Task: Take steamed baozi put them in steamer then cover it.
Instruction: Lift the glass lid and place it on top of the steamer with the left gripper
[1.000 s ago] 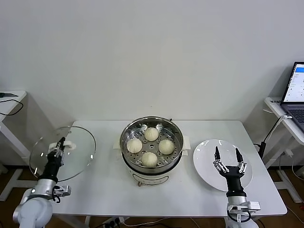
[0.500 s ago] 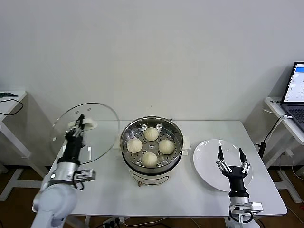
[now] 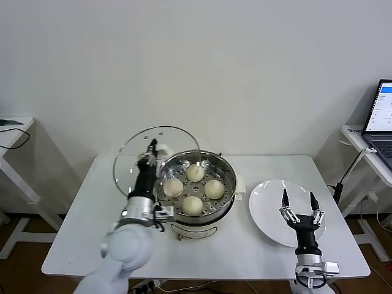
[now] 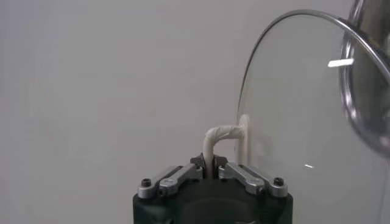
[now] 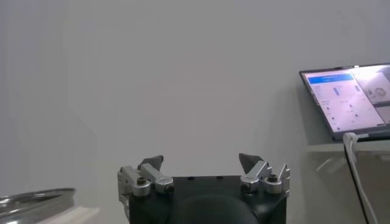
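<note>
Glass, round and clear with a metal rim, the cover (image 3: 156, 160) hangs tilted on edge in the air at the left rim of the steamer, gripped by its white rectangular handle (image 4: 224, 139). The left gripper (image 3: 149, 160) has its fingers clenched on that handle, and the wrist view shows them pinched tight around the white bar with the pane standing off to one side. Just beside it sits the large shiny stainless-steel steamer (image 3: 195, 185) on its white base, near the middle of the white surface (image 3: 110, 239). All four smooth off-white baozi (image 3: 193, 204) already lie on its perforated tray, spaced apart in a ring.

Judging by this, loading is done and the covering step is in hand. The next move calls for levelling the cover from its steep tilt, centring it over the pot's mouth and lowering it until the rim seats all round, then letting go of the handle.

Further right, the right gripper (image 3: 299, 205) hovers over the flat white plate (image 3: 264, 208), fingers spread wide and holding nothing. A laptop (image 3: 380, 116) stands on a side table at the far right.
</note>
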You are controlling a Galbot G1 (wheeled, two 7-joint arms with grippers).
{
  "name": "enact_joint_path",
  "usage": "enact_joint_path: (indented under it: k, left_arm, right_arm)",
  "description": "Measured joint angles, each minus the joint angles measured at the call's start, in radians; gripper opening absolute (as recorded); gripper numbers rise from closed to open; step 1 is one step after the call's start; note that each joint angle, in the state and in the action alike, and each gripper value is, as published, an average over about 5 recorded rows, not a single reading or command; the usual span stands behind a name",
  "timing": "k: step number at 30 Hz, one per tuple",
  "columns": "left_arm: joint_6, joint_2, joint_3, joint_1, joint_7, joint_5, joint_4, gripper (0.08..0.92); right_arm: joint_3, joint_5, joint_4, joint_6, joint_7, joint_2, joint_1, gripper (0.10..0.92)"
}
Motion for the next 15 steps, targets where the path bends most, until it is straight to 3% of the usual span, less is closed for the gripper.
enact_joint_path:
  k: [15]
  left_arm:
    - [0.103, -0.049, 0.181, -0.093, 0.071, 0.095, 0.118, 0.191]
  right_arm:
    - [-0.016, -0.024, -0.025, 0.002, 0.003, 0.018, 0.009, 0.823]
